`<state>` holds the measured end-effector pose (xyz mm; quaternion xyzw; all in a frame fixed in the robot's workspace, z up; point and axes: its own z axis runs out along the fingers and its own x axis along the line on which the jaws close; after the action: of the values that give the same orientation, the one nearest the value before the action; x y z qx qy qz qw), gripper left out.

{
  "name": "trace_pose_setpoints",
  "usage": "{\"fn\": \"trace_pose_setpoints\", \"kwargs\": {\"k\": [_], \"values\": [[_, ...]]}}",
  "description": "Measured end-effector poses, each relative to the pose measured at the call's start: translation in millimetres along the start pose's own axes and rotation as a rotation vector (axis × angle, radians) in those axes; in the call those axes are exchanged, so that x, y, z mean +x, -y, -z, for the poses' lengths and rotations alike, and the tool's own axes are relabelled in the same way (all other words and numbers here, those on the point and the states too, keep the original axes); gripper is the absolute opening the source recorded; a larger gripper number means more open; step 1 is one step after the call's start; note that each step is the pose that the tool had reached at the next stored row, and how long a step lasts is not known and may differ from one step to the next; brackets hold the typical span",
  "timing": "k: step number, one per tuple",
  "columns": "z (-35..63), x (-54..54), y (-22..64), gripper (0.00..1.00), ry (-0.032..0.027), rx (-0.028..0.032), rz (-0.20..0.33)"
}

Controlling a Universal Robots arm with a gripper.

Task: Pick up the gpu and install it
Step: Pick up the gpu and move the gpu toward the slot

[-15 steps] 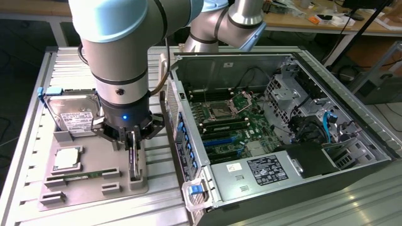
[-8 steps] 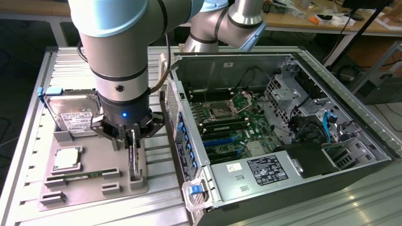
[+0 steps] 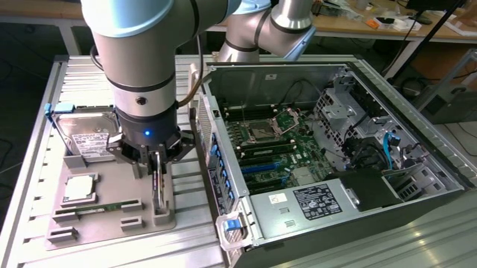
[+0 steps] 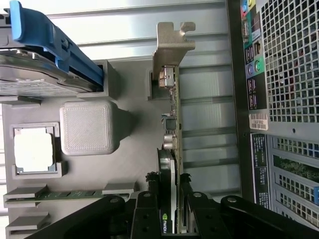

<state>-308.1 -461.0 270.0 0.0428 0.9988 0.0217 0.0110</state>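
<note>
The end effector [image 4: 168,198] is pictured clamped on the gpu [image 4: 174,124]. The card is stood on edge in a slot of the gray tray [image 4: 132,159] on the desk [image 3: 82,72], with its metal bracket at the end away from the fingers. A hard drive [image 3: 88,137] and a processor chip [image 3: 80,188] are held in the same tray, just beside the open computer case [image 3: 261,78].

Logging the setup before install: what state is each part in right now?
gpu: upright on edge in its tray slot, gripped.
gripper: shut on gpu.
hard drive: resting in its tray cradle.
cpu: flat in its tray pocket.
memory stick: on edge in its slot.
case: open, side panel off.
</note>
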Motion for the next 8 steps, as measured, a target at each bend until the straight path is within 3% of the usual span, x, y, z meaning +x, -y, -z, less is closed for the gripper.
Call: {"fn": "trace_pose_setpoints", "kwargs": {"k": [8], "values": [[5.5,-0.1,-0.2,0.27,0.0000,0.0001,0.000]]}}
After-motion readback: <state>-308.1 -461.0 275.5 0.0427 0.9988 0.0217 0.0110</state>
